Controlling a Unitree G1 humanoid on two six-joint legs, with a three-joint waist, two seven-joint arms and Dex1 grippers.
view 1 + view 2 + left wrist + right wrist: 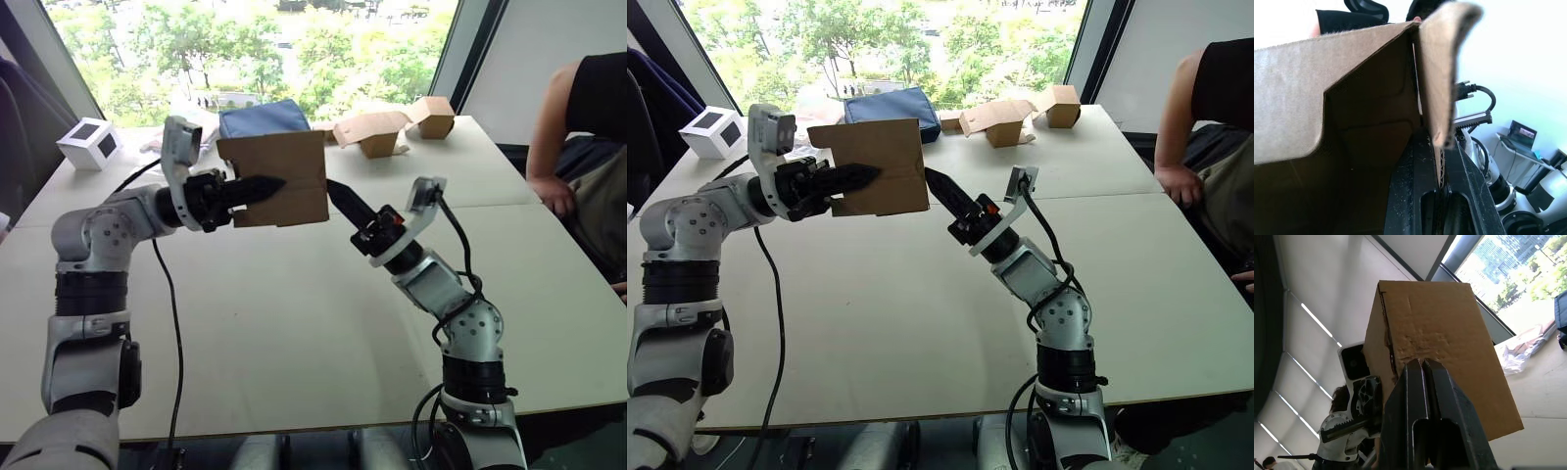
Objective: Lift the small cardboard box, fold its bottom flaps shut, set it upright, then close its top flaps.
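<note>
From the head you look forward and down over the table (294, 323), both eyes sharing the same scene from slightly offset positions. Your left wrist camera sits very close against the small cardboard box (1352, 122), looking along its wall. Your right wrist camera faces the same box from the opposite side, angled up toward the ceiling.

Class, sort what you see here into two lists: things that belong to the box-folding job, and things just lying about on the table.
Job in hand:
small cardboard box, held in the air
left gripper, clamped on its wall
right gripper, closed, against the box

Lying about:
white cube
blue pouch
other cartons
</note>
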